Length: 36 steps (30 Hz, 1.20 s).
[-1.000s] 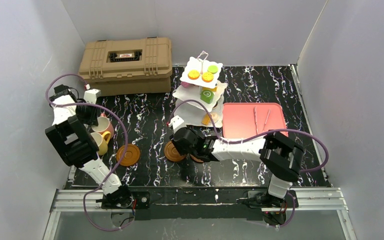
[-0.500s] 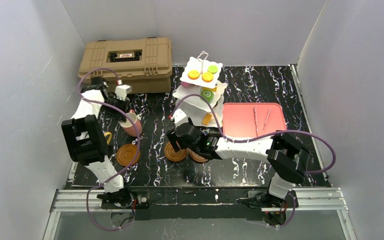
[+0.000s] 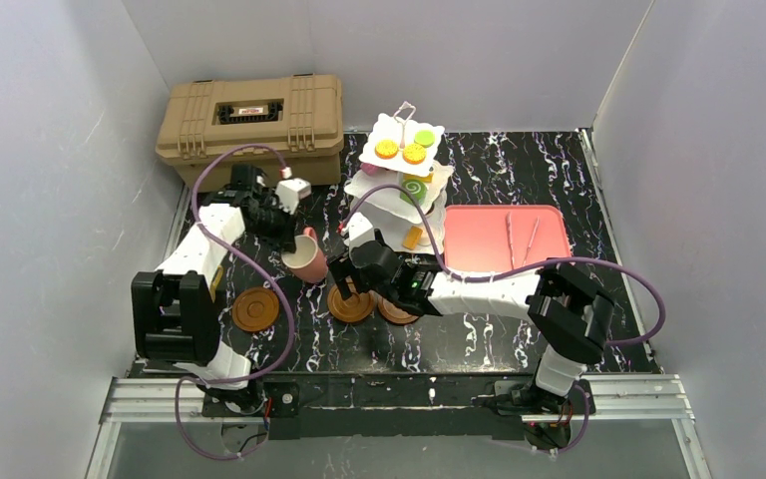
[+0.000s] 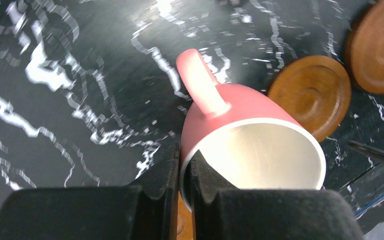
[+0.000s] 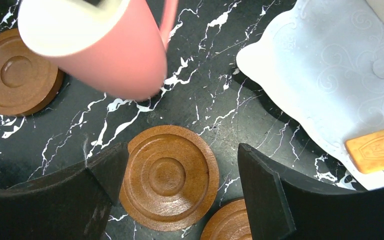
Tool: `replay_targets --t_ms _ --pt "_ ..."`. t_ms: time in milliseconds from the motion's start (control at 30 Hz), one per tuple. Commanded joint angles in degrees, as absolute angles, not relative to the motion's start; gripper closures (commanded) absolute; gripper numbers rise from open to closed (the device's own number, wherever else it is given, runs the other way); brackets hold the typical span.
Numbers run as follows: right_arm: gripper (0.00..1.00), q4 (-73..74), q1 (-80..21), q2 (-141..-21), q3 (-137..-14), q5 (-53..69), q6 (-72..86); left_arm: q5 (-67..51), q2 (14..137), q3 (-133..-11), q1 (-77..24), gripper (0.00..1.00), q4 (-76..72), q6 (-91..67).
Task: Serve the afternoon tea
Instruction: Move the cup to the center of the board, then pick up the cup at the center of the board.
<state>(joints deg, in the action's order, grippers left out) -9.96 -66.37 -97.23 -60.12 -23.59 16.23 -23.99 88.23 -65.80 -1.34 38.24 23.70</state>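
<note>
So, from the top, the left gripper (image 3: 301, 238) is clamped on the rim of the pink cup (image 3: 308, 263), held just left of the brown saucer (image 3: 350, 303). Left wrist: the saucer looks to lie ahead-right of those jaws. Right wrist: the right gripper (image 5: 182, 160) is spread wide, straddling that saucer.

white tiered stand (image 3: 371, 186): upright | pink cup (image 3: 308, 261): tilted, airborne | three brown saucers (image 3: 255, 309): flat, near stand
</note>
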Motion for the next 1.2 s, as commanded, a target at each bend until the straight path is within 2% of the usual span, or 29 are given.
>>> replay_targets --t_ms 0,267,500,533,667,700,767,833,867,1000,1167 --pt "0.11 -13.3 -65.8 -95.8 -58.5 -23.0 17.3 -29.5 84.6 -66.0 -6.4 0.98 40.4 34.8" --pt "0.11 -13.5 -65.6 -91.5 -53.9 -21.7 18.6 -31.3 84.3 -66.0 -9.5 1.0 49.4 70.6" --pt "0.11 -18.7 -64.5 -87.8 -47.8 -16.7 18.9 -33.9 82.5 -64.4 -10.2 1.0 49.9 89.9" --pt "0.11 -19.7 -64.4 -87.7 -47.2 -15.8 18.7 -34.6 81.9 -63.7 -10.2 0.97 49.8 92.8" --pt "0.12 -23.4 -64.3 -86.9 -45.0 -12.5 17.7 -36.2 81.0 -61.6 -10.9 0.79 49.4 100.5" --pt "0.12 -23.9 -64.2 -86.8 -44.6 -12.2 17.7 -36.5 81.2 -61.6 -11.0 0.71 49.4 100.9" --pt "0.12 -24.4 -64.2 -86.6 -44.2 -11.8 17.9 -37.0 81.8 -62.2 -11.3 0.43 49.4 100.7" --pt "0.12 -24.4 -64.2 -86.4 -43.9 -11.8 18.3 -37.5 82.0 -62.5 -11.5 0.26 48.7 100.0" --pt "0.12 -24.4 -64.2 -86.4 -43.8 -11.8 18.4 -37.5 82.0 -62.7 -11.7 0.2 48.1 98.8" --pt "0.12 -24.3 -64.1 -86.3 -43.9 -11.8 17.9 -37.5 81.6 -66.5 -11.7 0.08 47.6 89.4" --pt "0.13 -25.1 -63.7 -87.3 -45.5 -10.7 13.7 -32.1 78.6 -69.0 -11.1 0.07 46.7 72.7"
